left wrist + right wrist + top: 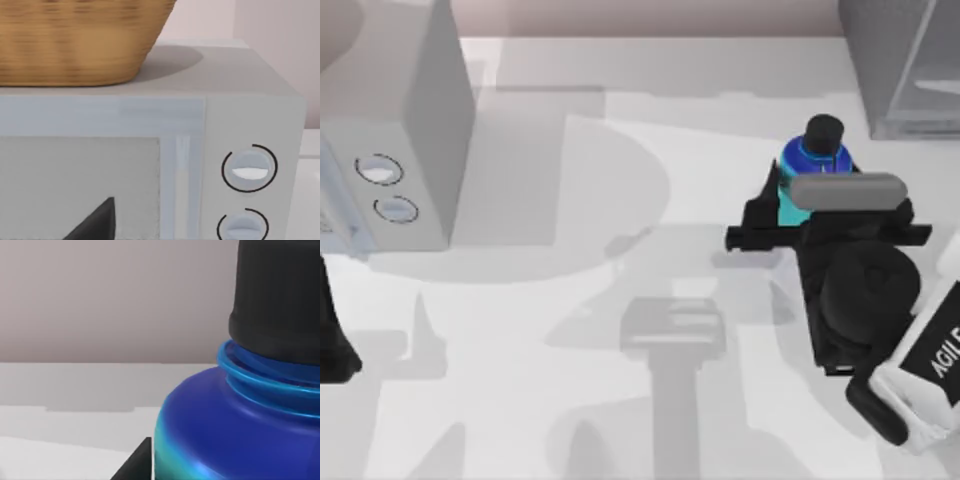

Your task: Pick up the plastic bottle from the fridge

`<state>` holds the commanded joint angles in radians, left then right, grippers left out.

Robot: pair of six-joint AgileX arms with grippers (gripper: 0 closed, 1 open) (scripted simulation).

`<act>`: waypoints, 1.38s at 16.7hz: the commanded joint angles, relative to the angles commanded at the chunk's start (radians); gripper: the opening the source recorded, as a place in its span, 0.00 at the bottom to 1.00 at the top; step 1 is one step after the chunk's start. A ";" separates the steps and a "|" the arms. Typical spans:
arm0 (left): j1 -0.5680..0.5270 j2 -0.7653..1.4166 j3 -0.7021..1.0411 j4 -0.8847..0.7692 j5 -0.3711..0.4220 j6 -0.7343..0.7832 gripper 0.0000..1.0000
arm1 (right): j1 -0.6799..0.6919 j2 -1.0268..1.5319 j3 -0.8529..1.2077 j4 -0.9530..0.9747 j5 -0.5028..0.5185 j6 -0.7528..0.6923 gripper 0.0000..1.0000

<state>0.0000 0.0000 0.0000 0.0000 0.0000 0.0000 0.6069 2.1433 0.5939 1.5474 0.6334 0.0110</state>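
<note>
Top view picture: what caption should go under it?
Right gripper holds the plastic bottle near the fridge.

We've got the plastic bottle [817, 160] out on the table, just in front of the fridge [905, 65] and a bit to its left. It's a small translucent blue bottle with a round black cap and a cyan band lower on the body, and the cap end points up. The fridge is the dark grey speckled box with a pale glassy panel.
</note>
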 joint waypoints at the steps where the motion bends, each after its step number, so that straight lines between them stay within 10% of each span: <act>1: 0.000 0.000 0.000 0.000 0.000 0.000 1.00 | -0.001 0.003 0.002 0.001 -0.002 0.000 0.00; 4: 0.000 0.000 0.000 0.000 0.000 0.000 1.00 | -0.001 0.003 0.002 0.001 -0.002 0.000 0.00; 17: 0.000 0.000 0.000 0.000 0.000 0.000 1.00 | -0.001 0.003 0.002 0.001 -0.002 0.000 0.98; 23: 0.000 0.000 0.000 0.000 0.000 0.000 1.00 | -0.001 0.003 0.002 0.001 -0.002 0.000 1.00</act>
